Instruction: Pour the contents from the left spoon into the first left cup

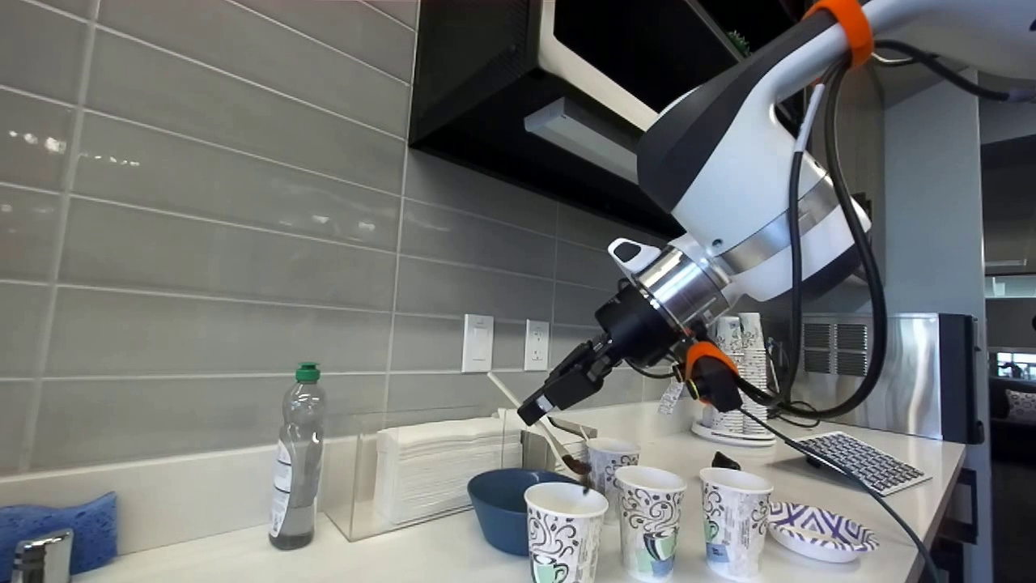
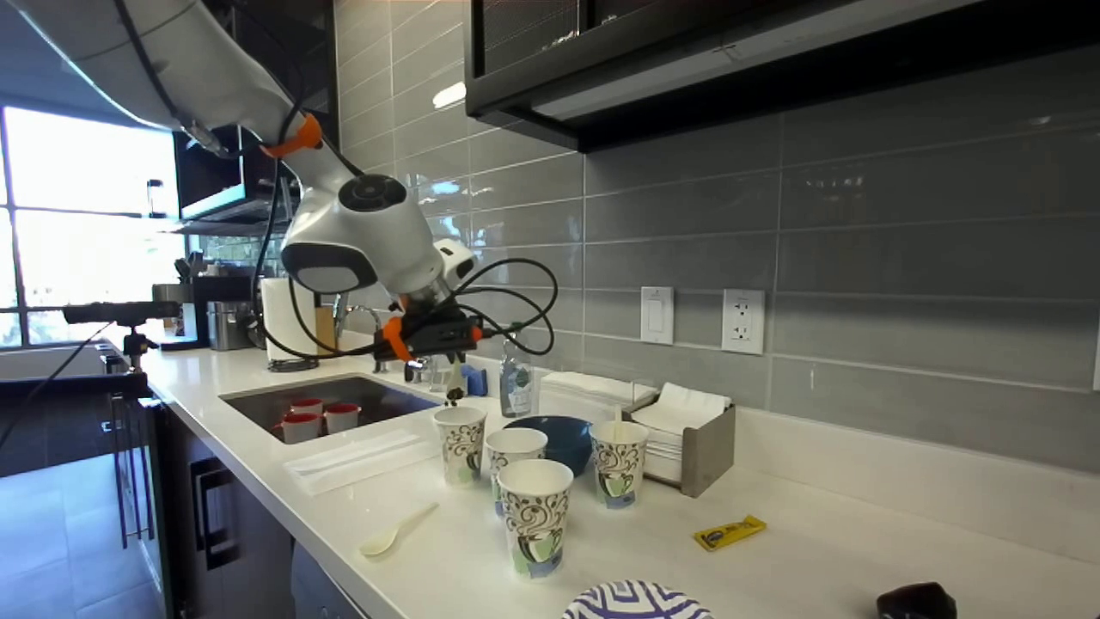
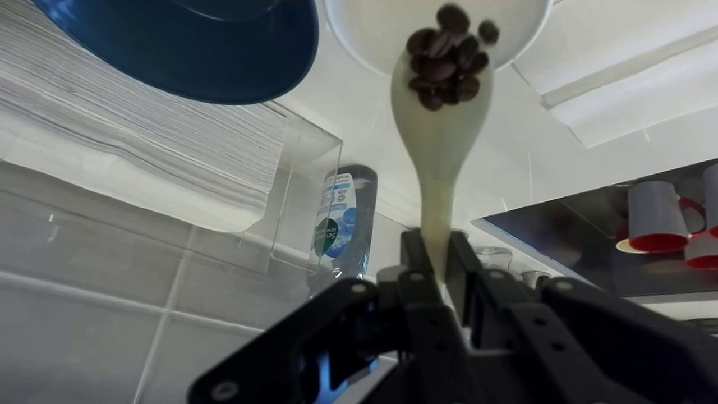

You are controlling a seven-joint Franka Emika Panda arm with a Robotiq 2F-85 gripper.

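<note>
- A dark blue bowl [image 1: 498, 518] is standing just beside the first left cup [image 1: 565, 530].
- Other paper cups [image 2: 619, 474] are crowding near, one holding a pale handle [image 2: 617, 419].
- Napkins [image 1: 441, 465] and a soap bottle [image 1: 297, 465] are lining the wall [image 1: 227, 243].
- Red-and-white mugs [image 2: 302, 430] are sitting in the sink [image 2: 382, 402].
- The gripper [image 3: 435, 252] is pinching the left spoon [image 3: 438, 151], its tilted tip carrying dark beans [image 3: 446, 70] above the first left cup.

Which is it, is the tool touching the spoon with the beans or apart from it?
Touching. The wrist view shows the tool closed on the handle of the spoon, meeting it on both sides.
</note>
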